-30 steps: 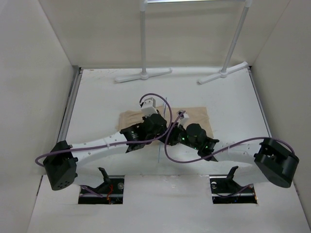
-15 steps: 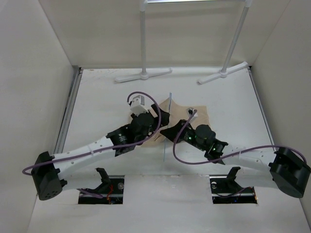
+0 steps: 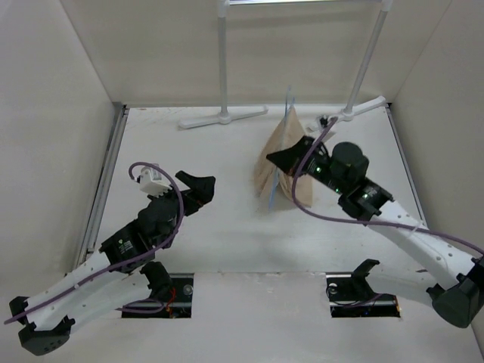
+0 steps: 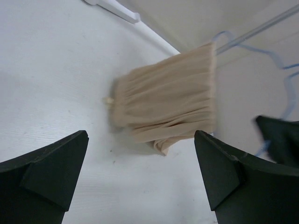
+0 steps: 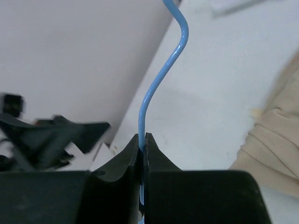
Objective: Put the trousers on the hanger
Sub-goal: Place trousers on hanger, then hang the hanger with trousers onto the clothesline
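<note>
As trousers (image 4: pixel 168 98) drape the hanger (image 5: pixel 140 122), right hand (image 5: pixel 142 140) pinches it.

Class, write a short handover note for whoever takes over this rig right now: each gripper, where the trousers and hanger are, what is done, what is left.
Left gripper: open, empty, apart from the trousers, on their left.
Right gripper: shut on the hanger wire, holding it raised.
Trousers: draped over the hanger's bar, hanging folded.
Done: trousers are on the hanger.
Left: probably only checking the drape holds, then putting the hanger away.
</note>
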You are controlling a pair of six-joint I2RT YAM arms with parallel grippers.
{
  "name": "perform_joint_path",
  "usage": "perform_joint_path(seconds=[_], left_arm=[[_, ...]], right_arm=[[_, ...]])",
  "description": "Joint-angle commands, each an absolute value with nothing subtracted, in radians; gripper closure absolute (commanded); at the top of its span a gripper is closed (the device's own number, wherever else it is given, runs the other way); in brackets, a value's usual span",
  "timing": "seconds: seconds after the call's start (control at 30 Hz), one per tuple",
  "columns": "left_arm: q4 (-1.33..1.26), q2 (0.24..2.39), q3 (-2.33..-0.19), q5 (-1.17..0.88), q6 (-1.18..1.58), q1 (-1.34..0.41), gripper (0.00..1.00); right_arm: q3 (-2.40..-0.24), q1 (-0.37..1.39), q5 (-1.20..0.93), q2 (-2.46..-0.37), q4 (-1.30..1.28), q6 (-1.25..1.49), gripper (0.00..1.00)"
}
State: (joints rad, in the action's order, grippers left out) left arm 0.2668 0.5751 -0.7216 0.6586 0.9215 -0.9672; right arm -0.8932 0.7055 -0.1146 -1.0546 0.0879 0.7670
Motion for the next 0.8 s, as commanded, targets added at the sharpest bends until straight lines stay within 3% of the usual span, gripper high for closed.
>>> perform_joint_path(seconds=[0.0,0.3,0.5,0.77], left_arm=[[0.391,0.565,-0.709,0.693,0.910,-0.944,0.00],[0.388,0.551,-0.703,0.629,0.896,-0.891,0.00],[0.397,0.528,-0.687,0.581,0.896,-0.857,0.00],[0.399,0.574,-0.695,0.532,0.896,-0.818,0.00]], right_arm=[[-1.144,0.631,-0.173,-1.058,-0.032,0.650,1.00],[-1.619,0.351,-0.357,-1.360,-0.176,0.646,1.00],[-1.937,0.255,-0.396,-1.597,-0.253,0.657,1.00],[-2.135,0.193,-0.414,-1.784,-0.258,0.732,1.00]])
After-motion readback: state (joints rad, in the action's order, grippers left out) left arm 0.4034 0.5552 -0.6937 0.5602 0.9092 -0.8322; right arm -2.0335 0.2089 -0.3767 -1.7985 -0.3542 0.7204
